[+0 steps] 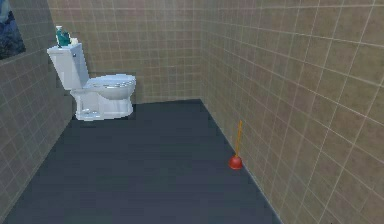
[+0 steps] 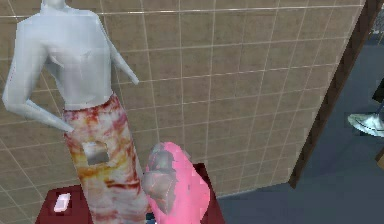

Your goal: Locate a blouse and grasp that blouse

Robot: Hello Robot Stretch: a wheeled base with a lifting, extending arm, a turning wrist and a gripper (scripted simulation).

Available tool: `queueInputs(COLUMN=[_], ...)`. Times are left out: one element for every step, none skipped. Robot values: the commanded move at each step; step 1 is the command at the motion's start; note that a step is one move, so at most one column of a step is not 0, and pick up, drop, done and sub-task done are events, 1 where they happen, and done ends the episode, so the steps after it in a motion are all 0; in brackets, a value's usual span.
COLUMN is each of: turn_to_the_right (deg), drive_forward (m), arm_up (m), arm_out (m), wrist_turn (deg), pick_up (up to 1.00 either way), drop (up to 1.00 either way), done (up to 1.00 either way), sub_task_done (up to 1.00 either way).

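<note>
White torso [image 2: 75, 55]: is the bare upper body of a mannequin [image 2: 62, 6] in the arm side view, arms hanging at both sides. It is judged not to be the blouse, since it is not worn clothing.
Patterned skirt [image 2: 105, 150]: is wrapping the mannequin below the torso in red and yellow blotches, reaching down past the dark red desk [image 2: 45, 212]. Whether the figure is standing on the desk or against it cannot be told.
Pink cloth [image 2: 185, 185]: is lying crumpled at the desk's right end, touching the skirt. It could be the blouse, so it is worth checking.
Claw: how it is standing cannot be told.
Edges: a tiled wall [image 2: 250, 80] is closing in behind the mannequin, and the desk is ending short of a dark door frame [image 2: 335, 90].
Open room: ahead, a toilet [image 1: 100, 92] is standing in the far left corner and a plunger [image 1: 237, 150] by the right wall. The dark floor [image 1: 140, 160] between them is giving the base space to turn.
</note>
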Motion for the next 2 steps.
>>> queueInputs(turn_to_the_right=[0.0, 0.0], drive_forward=[0.0, 0.0], arm_up=[0.0, 0.0], arm_out=[0.06, 0.0], wrist_turn=[0.0, 45.0], pick_up=[0.0, 0.0], drop=[0.0, 0.0], done=[0.0, 0.0], sub_task_done=[0.0, 0.0])
